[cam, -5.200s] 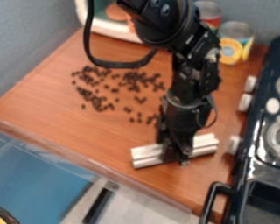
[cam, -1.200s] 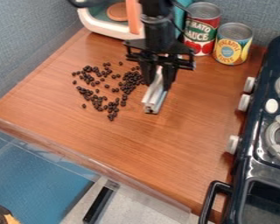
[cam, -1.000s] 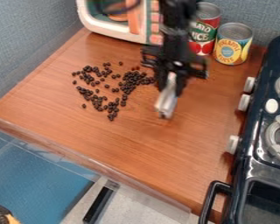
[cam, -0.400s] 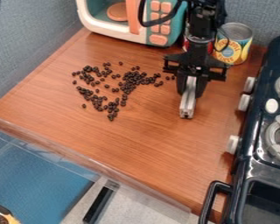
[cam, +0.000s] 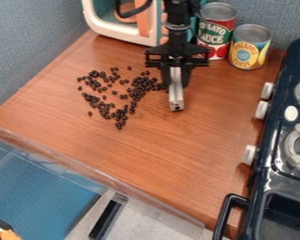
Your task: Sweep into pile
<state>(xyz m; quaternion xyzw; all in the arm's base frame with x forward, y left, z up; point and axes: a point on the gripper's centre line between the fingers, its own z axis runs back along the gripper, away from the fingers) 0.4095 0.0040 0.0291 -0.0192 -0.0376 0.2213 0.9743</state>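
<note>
Small, rounded black beans (cam: 142, 83) are scattered in a loose, uneven patch on the upper left part of the wood-grained counter (cam: 171, 154). Their surfaces are dark and slightly glossy, with tiny points of light caught on some of them. The beans are packed most closely along the side of the patch nearest the gripper (cam: 176, 83), where a thick band is formed; a narrower trail is drawn down toward the counter's front edge. Another dense cluster is seen at the upper left, and bare wood is shown between the groups. A few single beans are set apart — one of them at the patch's lower left.

A pale, silvery bar (cam: 176, 97) is gripped between the jaws, which are closed on its two sides. Lengthwise ridges are visible along it, and its free end is pointed toward the front of the counter. The bar is held just to the right of the beans — whether its underside is touching the wood cannot be told. Behind the gripper, two cans (cam: 248, 51) are placed side by side.
</note>
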